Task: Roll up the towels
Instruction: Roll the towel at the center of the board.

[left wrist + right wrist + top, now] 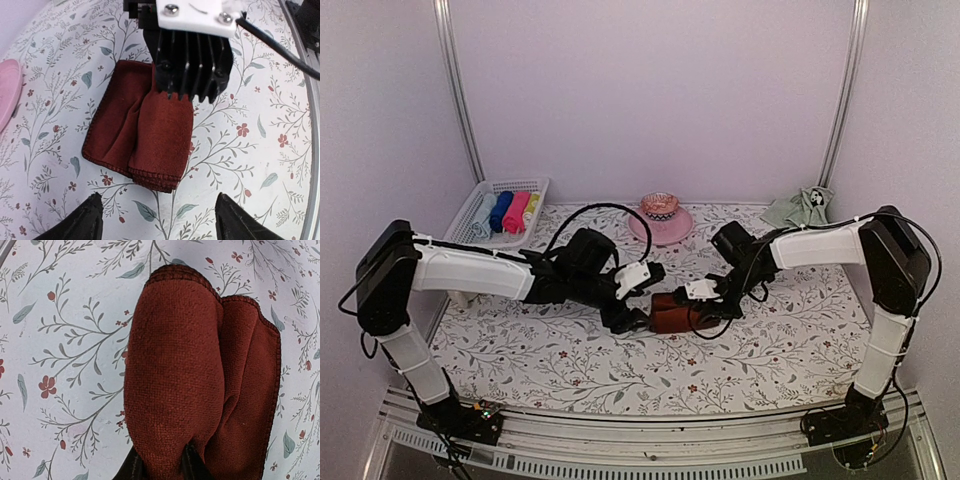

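The dark red-brown towel (pixel 670 312) lies partly rolled at the middle of the floral table cover. In the left wrist view the towel (pixel 145 130) shows a thick rolled fold on its right side. My right gripper (pixel 705 295) is shut on the towel's right end; in the right wrist view its fingertips (pixel 134 467) pinch the rolled fold (pixel 175 380). My left gripper (pixel 632 316) is open just left of the towel, its jaws spread wide and empty (pixel 160 225), apart from the cloth. The sage green towel (pixel 802 206) lies crumpled at the back right.
A white basket (pixel 470 210) with several rolled coloured towels stands at the back left. A pink plate (pixel 672 232) carrying a small bowl sits at the back centre; its edge shows in the left wrist view (pixel 7 90). Walls close in the table on three sides.
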Controlling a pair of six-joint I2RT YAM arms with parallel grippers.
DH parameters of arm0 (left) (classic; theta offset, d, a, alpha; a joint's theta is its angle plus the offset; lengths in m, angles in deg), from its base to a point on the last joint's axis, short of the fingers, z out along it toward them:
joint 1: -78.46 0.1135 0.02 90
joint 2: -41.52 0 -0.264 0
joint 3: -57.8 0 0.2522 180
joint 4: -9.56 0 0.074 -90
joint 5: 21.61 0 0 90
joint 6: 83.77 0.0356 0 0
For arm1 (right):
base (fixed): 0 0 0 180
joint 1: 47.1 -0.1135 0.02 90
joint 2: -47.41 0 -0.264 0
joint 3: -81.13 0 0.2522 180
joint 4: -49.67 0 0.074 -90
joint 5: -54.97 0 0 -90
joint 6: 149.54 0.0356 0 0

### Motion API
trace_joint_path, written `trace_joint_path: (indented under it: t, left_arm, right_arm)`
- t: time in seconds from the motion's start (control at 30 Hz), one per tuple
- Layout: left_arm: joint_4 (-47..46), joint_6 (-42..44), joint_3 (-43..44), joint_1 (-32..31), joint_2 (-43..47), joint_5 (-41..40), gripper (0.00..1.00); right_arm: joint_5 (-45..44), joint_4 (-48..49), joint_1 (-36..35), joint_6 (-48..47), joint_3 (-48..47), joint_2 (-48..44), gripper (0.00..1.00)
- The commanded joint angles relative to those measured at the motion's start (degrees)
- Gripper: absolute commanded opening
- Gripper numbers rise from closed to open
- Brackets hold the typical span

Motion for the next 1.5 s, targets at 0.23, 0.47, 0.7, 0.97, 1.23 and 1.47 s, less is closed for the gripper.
trace_joint_path:
  t: [0.23, 0.47, 0.7, 0.97, 1.23, 1.47]
  left_arm:
    - [-3.71, -2.83, 0.64, -1.53, -0.75, -3.41, 0.81]
    - [-3.19, -7.67, 5.10, -0.90, -4.23, 1.55, 0.82]
    - [-1.55, -9.05, 9.82, -0.43, -8.42, 10.82, 0.83]
    - [-0.03, -11.13, 15.27, -0.15, -15.41, 16.92, 0.81]
    - [-9.80, -4.29, 5.97, -4.66, -8.38, 8.09, 0.63]
    - [-10.61, -1.98, 6.11, -6.54, -9.06, 9.06, 0.52]
  right_arm:
    - [8.54, -21.69, 2.59, -6.92, -5.85, 6.45, 0.24]
    - [7.93, -31.88, 3.35, -18.33, -12.64, 10.43, 0.24]
    - [3.81, -41.22, 4.70, -22.64, -20.29, 17.65, 0.24]
    - [4.70, -42.60, 4.83, -22.15, -24.15, 18.71, 0.25]
    - [7.78, -39.57, 4.83, -19.44, -22.93, 19.34, 0.29]
    - [7.20, -37.14, 4.98, -16.99, -21.79, 19.06, 0.30]
